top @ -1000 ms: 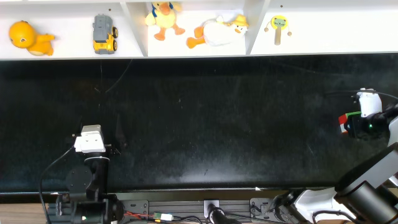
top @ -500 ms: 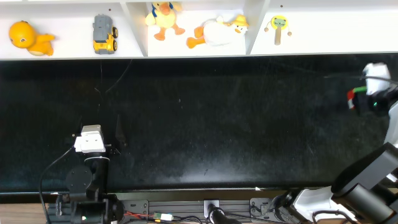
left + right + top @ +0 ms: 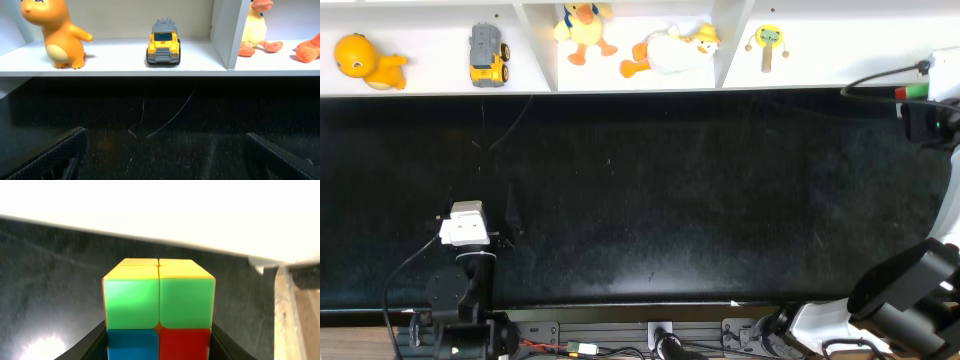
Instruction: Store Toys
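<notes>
So the right gripper (image 3: 159,347) was clamped on a colourful puzzle cube (image 3: 159,302), fingers snug against both its sides. It sat at the upper right of the top view, right by the white shelf's (image 3: 640,85) front edge. The left gripper (image 3: 165,162) sat at the lower left over the black table (image 3: 670,200), fingers spread wide with nothing between them. On the shelf at the upper left were an orange figure (image 3: 56,32) and a yellow truck (image 3: 163,42), well apart.

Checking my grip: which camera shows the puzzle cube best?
Right wrist view: the puzzle cube sits close up, faces clear. Top view catches a coloured sliver at the right edge. Left wrist faces shelves.
</notes>
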Action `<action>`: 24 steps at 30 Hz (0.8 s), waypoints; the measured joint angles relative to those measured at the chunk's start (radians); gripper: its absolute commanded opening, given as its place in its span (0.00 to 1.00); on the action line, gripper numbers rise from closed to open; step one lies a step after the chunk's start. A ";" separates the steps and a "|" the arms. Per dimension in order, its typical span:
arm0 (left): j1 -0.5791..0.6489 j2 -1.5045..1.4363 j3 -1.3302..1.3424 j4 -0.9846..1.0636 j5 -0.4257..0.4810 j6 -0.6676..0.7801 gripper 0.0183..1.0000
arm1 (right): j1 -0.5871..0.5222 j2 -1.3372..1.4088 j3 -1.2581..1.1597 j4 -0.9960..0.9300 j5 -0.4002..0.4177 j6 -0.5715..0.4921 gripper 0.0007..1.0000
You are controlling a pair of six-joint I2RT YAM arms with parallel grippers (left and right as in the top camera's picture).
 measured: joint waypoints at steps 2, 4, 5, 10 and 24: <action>0.000 0.000 0.000 0.000 0.000 0.000 1.00 | 0.017 0.025 0.043 0.001 -0.004 0.021 0.33; 0.000 0.000 0.000 0.000 0.000 0.000 1.00 | 0.037 0.068 0.095 0.005 -0.006 0.047 0.33; 0.000 0.000 0.000 0.000 0.000 0.000 1.00 | 0.047 0.089 0.114 0.002 -0.007 0.060 0.32; 0.000 0.000 0.000 0.000 0.000 0.000 1.00 | 0.083 0.179 0.196 -0.003 -0.007 0.107 0.33; 0.000 0.000 0.000 0.000 0.000 0.000 1.00 | 0.158 0.305 0.267 0.045 -0.008 0.187 0.34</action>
